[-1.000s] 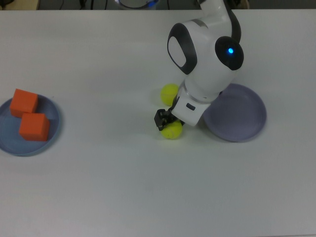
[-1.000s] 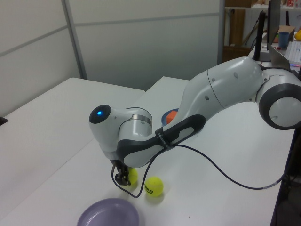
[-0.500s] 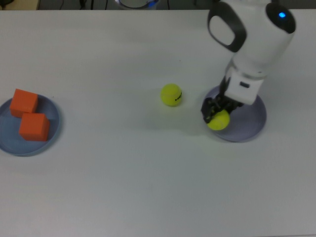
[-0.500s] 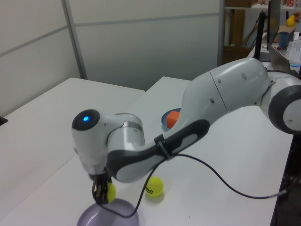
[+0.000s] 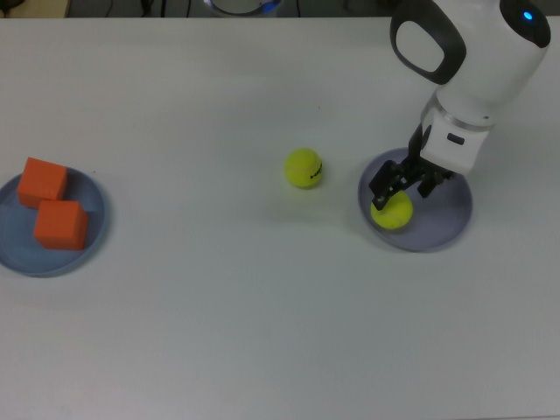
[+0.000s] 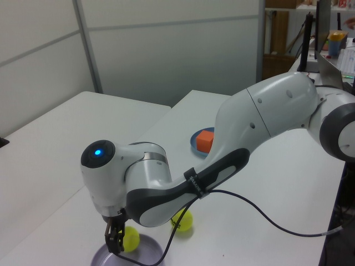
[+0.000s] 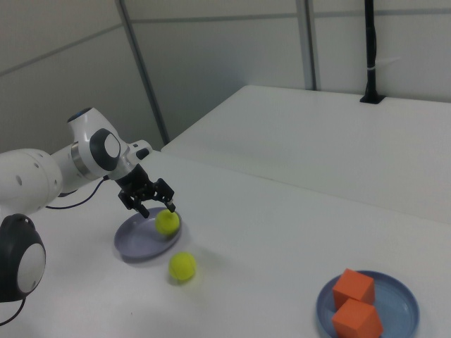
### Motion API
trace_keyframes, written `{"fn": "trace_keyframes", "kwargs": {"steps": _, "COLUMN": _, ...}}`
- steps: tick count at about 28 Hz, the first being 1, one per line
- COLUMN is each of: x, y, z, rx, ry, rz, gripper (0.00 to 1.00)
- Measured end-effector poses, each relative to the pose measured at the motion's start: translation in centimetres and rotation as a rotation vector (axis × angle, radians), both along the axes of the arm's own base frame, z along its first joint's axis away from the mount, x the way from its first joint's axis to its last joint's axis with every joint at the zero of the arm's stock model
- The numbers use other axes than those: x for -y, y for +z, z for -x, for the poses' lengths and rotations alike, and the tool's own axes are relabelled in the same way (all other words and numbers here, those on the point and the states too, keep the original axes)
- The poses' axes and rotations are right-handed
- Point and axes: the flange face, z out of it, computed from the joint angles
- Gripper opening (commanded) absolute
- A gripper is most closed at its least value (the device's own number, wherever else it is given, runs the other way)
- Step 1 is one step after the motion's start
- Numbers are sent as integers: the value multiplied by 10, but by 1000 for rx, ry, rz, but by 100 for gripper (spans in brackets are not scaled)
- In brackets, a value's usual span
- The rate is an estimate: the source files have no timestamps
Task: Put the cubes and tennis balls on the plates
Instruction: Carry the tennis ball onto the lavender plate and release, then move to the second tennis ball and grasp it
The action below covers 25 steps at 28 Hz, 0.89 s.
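White flat surface (image 5: 219, 332). Pale lavender round plastic plate (image 5: 446, 219), top view's right, holds fuzzy yellow-green tennis ball (image 5: 392, 212); black tool (image 5: 406, 182) w/ fingers apart just above it. 2nd ball (image 5: 304, 168) on surface. 2 orange cubes (image 5: 52, 206) on light blue plate (image 5: 13, 249), top view's left.

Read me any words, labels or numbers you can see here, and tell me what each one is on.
Nothing here can be read.
Loose ball: a black printed mark on its side, too small to read.
Ball in the purple plate, under the open hand: no mark shows.
Cubes and blue plate: plain, no text.
Arm: no lettering shows.
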Motion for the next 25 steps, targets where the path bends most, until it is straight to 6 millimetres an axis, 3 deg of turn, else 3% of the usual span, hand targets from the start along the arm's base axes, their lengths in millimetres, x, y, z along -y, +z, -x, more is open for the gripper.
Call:
{"fn": "trace_keyframes", "kwargs": {"steps": 5, "x": 11, "y": 9, "z": 5, "rx": -39, "ry": -31, "rz": 72, "gripper": 100}}
{"fn": "trace_keyframes", "kwargs": {"steps": 11, "x": 54, "y": 23, "z": 30, "rx": -258, "ry": -23, "rz": 345, "gripper": 100}}
{"fn": "trace_keyframes", "kwargs": {"steps": 15, "x": 76, "y": 22, "z": 35, "rx": -353, "ry": -22, "rz": 427, "gripper": 100}}
{"fn": "trace_keyframes", "kwargs": {"steps": 20, "x": 101, "y": 1, "z": 24, "rx": -407, "ry": -44, "rz": 449, "gripper": 100}}
{"fn": "trace_keyframes", "kwargs": {"steps": 25, "x": 116, "y": -33, "z": 21, "rx": -467, "ry": -57, "rz": 475, "gripper": 100}}
